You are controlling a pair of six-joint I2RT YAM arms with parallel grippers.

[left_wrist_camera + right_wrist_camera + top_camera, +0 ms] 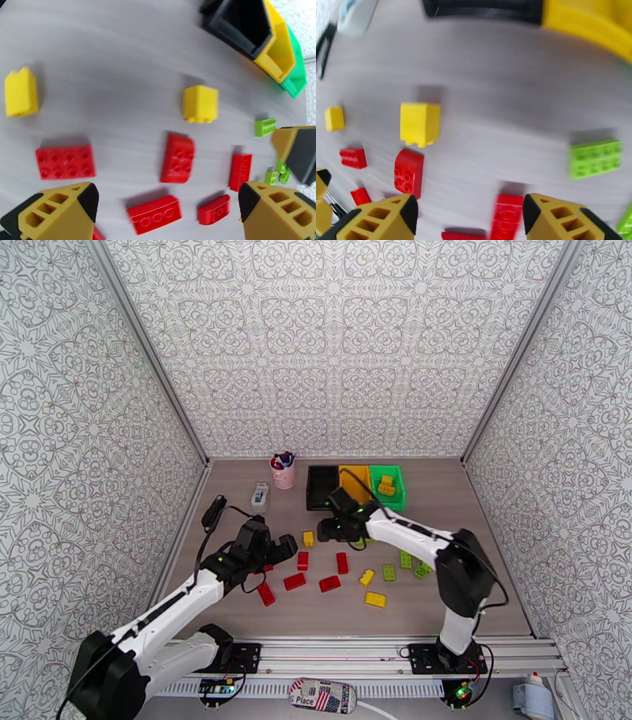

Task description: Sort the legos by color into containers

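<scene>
Two yellow legos (386, 486) in green bin (400, 488)

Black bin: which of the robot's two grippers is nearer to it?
Right. The right gripper hovers just in front of the black bin; the left gripper is farther off, front-left of it, above the red bricks.

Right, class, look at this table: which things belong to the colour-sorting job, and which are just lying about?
Belong to the job: red legos, yellow legos, green legos, black bin, yellow bin, green bin.

Lying about: pink cup of pens, white-and-blue box, black gadget on a cable.
</scene>
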